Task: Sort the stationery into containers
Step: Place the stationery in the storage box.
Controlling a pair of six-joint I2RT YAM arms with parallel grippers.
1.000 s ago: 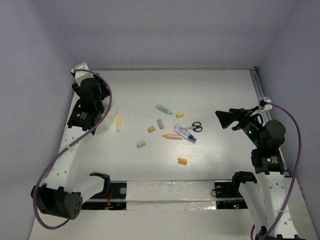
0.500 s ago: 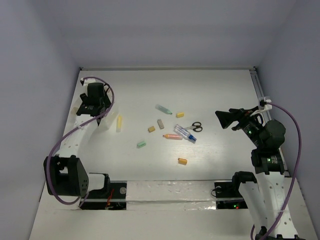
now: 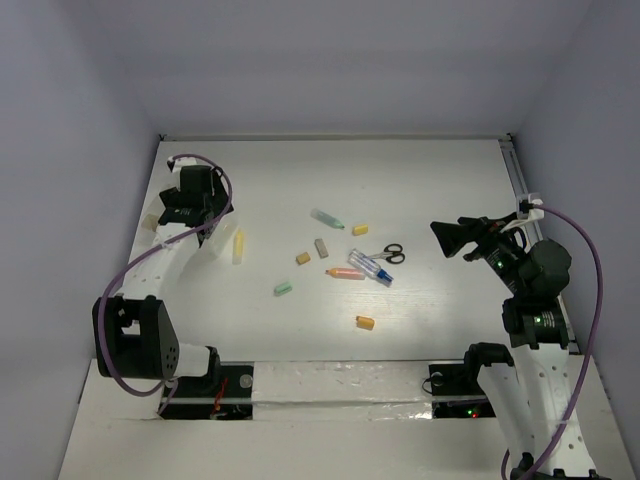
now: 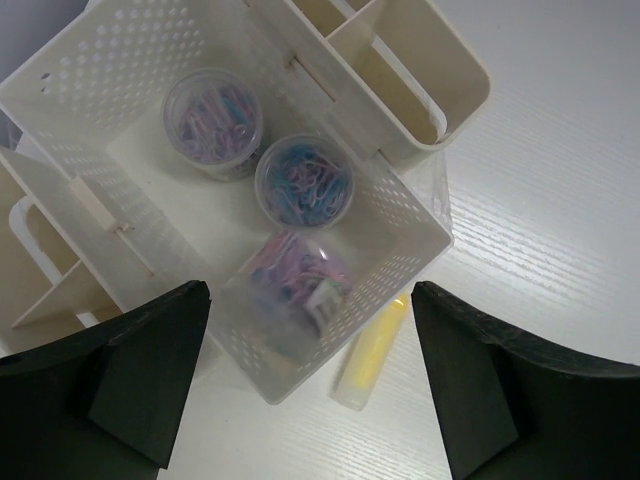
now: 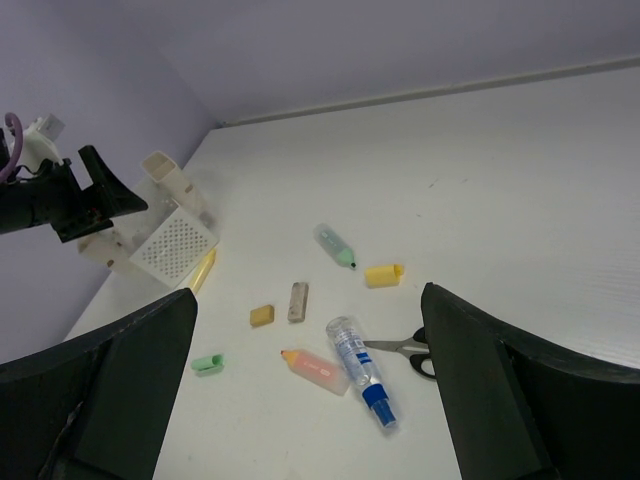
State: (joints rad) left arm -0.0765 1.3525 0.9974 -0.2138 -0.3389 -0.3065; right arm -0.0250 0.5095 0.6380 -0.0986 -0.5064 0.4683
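My left gripper point(image 4: 310, 300) hangs open over an off-white perforated container point(image 4: 420, 225) at the table's far left. Three little round clear jars lie inside it: one point(image 4: 212, 112), a second point(image 4: 303, 185), and a blurred third point(image 4: 300, 285) right below the jaws. A yellow marker point(image 4: 372, 350) lies on the table against that container. Mid-table lie a green marker point(image 3: 327, 218), an orange-pink marker point(image 3: 345, 273), a blue-capped pen point(image 3: 371, 267), black-handled scissors point(image 3: 391, 253) and several small erasers, among them a green one point(image 3: 283, 288). My right gripper point(image 3: 450, 238) is open, raised to the right of them.
More divided containers adjoin the perforated one, at its upper right point(image 4: 440, 70) and left point(image 4: 40, 260). The side wall stands just left of them. A yellow eraser point(image 5: 384, 273) and a tan eraser point(image 5: 297, 301) lie near the pen. An orange eraser point(image 3: 365, 322) lies nearer the arms.
The left arm has folded back, its elbow now near the left edge and its gripper lower over the containers. The right arm and the loose items have not moved.
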